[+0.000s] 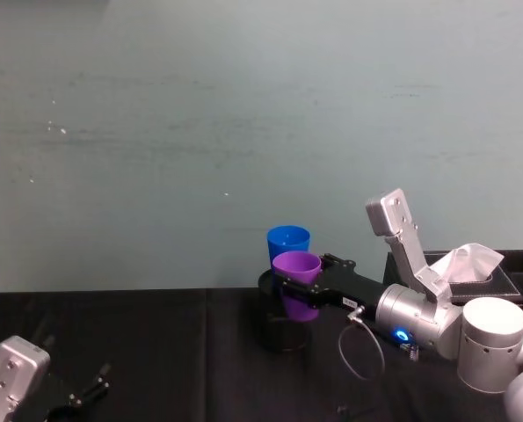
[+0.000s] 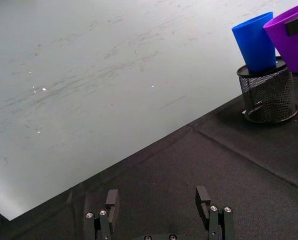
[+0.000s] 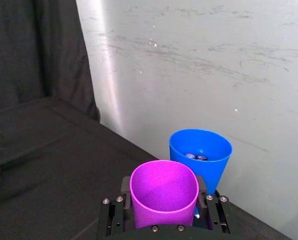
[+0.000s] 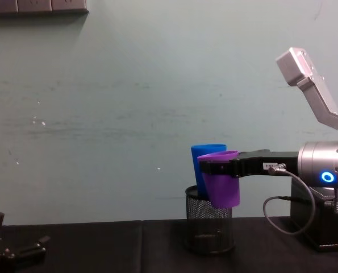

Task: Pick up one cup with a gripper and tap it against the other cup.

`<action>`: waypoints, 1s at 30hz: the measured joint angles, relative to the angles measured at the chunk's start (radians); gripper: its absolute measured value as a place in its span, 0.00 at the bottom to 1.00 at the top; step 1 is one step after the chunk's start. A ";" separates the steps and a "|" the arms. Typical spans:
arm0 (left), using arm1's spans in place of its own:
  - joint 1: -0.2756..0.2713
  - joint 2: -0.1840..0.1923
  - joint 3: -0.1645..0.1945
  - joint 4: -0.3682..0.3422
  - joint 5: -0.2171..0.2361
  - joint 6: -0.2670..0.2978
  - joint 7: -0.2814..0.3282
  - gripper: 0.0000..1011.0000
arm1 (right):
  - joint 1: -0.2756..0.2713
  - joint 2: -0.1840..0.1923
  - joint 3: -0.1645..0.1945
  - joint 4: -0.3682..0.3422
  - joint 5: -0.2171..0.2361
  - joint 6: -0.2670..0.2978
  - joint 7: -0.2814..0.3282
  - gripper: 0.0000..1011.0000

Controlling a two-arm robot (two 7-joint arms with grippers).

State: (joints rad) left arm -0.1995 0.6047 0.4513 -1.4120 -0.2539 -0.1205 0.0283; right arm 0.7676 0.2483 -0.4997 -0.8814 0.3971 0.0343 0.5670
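The purple cup (image 1: 296, 264) hangs in the air, upright, with my right gripper (image 1: 298, 283) shut on its sides just below the rim. Right behind it the blue cup (image 1: 288, 239) stands on top of a black wire-mesh pen holder (image 1: 283, 332). In the chest view the purple cup (image 4: 222, 185) overlaps the blue cup (image 4: 205, 151); I cannot tell whether they touch. From the right wrist, the purple cup (image 3: 164, 192) sits between the fingers with the blue cup (image 3: 201, 155) close beyond it. My left gripper (image 2: 159, 202) rests open near the table's front left corner.
A black tissue box (image 1: 485, 268) with a white tissue stands at the right, behind my right arm. A grey cable loop (image 1: 362, 352) hangs from the right wrist. The light wall rises close behind the cups. A black cloth (image 1: 156, 352) covers the table.
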 joint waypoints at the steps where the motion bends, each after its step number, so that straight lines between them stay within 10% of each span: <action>1: 0.000 0.000 0.000 0.000 0.000 0.000 0.000 0.99 | 0.004 -0.004 0.003 0.006 -0.004 -0.003 -0.001 0.72; 30: 0.000 0.000 0.000 0.000 0.000 0.000 0.000 0.99 | 0.010 -0.026 0.039 0.022 -0.034 -0.010 0.006 0.72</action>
State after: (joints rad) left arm -0.1996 0.6047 0.4513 -1.4119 -0.2539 -0.1205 0.0283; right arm 0.7773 0.2219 -0.4612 -0.8596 0.3634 0.0242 0.5733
